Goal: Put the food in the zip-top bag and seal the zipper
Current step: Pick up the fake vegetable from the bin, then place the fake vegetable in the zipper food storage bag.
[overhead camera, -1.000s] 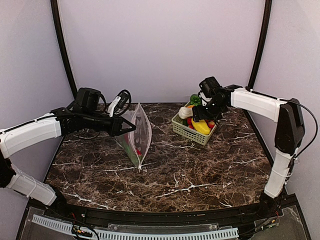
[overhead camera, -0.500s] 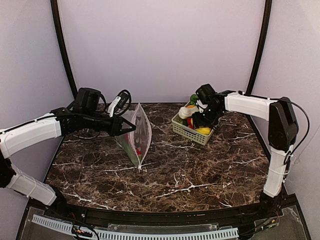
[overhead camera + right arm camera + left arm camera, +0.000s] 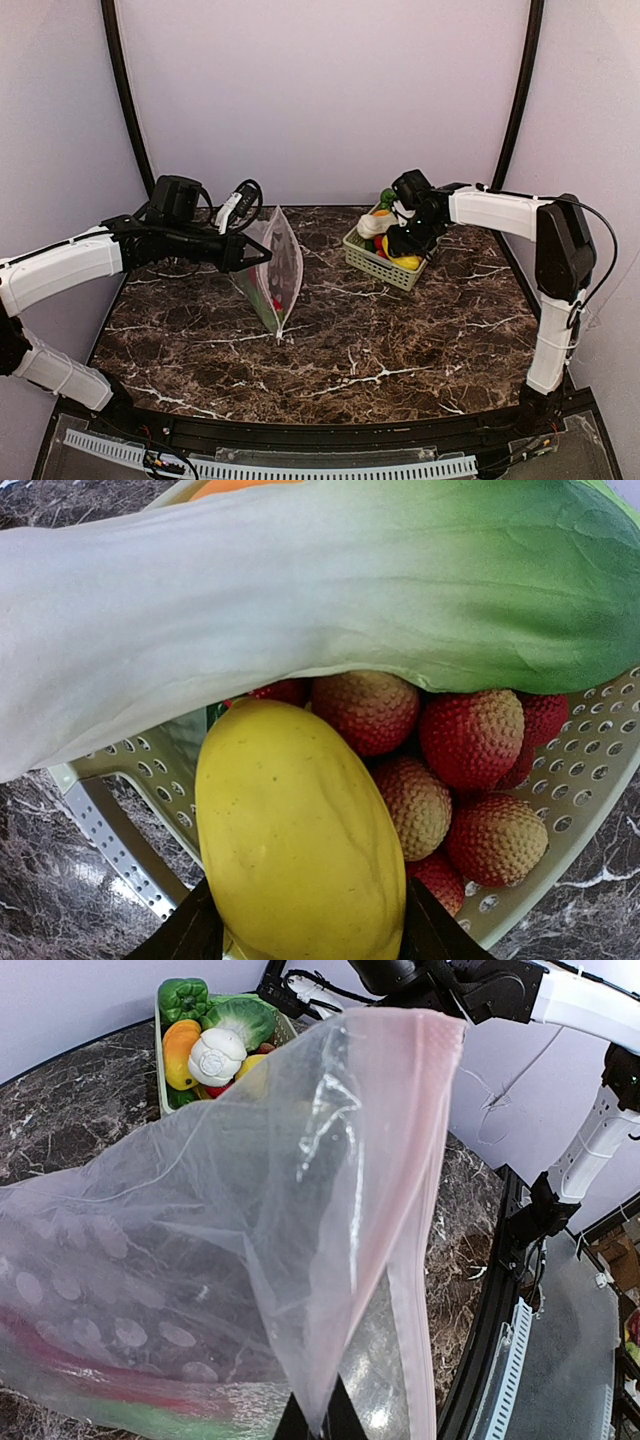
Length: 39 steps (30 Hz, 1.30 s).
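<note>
— Two grippers are to be entered. Right gripper (image 3: pixel 400 243)?
— Found inside the basket (image 3: pixel 372 262). Its fingers (image 3: pixel 190 935) are pressed against either side of the yellow piece (image 3: pixel 295 840), which is pinched between them.
— Other contents of the basket?
— Bok choy (image 3: pixel 300 610), laid across the top and touching the yellow piece. Red bumpy cluster (image 3: pixel 465 750), packed beside the yellow piece and under the bok choy. Green pepper (image 3: pixel 183 995) and orange piece (image 3: pixel 180 1045), lodged at the basket's far end.
— Left gripper (image 3: pixel 262 256)?
— Recorded well left of the basket, clamped on the upper edge of the zip-top bag (image 3: pixel 283 262).
— Bag's condition?
— Held upright and apart from the basket, with its lowest corner resting on the table (image 3: pixel 400 340). Zipper (image 3: pixel 425 1150): a pink strip, seen along the bag's edge nearest the basket. Whether it is sealed cannot be told. Red and green items (image 3: pixel 110 1385) are noted at the bag's bottom, but their kind cannot be told.
</note>
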Each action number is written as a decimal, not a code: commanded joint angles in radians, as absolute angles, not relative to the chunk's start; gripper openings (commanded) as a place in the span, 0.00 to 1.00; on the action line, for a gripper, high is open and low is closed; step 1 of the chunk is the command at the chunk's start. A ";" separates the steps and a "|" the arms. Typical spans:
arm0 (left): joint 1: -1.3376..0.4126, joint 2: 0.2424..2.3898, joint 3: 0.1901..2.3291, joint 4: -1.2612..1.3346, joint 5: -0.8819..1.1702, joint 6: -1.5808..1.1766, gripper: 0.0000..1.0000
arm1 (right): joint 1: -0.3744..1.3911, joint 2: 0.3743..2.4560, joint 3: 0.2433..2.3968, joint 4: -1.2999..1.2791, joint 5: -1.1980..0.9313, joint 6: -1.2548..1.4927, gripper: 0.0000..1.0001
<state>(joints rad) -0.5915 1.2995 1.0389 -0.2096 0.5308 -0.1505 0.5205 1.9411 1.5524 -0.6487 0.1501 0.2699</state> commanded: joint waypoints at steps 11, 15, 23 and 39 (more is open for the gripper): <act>-0.584 1.298 1.030 -0.200 0.546 -0.153 0.01 | 0.512 1.767 1.496 -0.632 0.126 0.269 0.49; -0.584 1.301 1.029 -0.199 0.546 -0.156 0.01 | 0.516 1.715 1.478 -0.632 0.104 0.282 0.48; -0.584 1.297 1.026 -0.187 0.553 -0.164 0.01 | 0.661 1.550 1.459 -0.631 0.029 0.358 0.48; -0.581 1.294 1.024 -0.183 0.558 -0.168 0.01 | 1.112 1.420 1.322 -0.290 0.055 0.534 0.48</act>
<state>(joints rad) -0.5865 1.2995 1.0389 -0.2016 0.5419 -0.1654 1.0328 1.4101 1.3754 -0.4679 0.0376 0.4824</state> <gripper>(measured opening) 0.009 0.515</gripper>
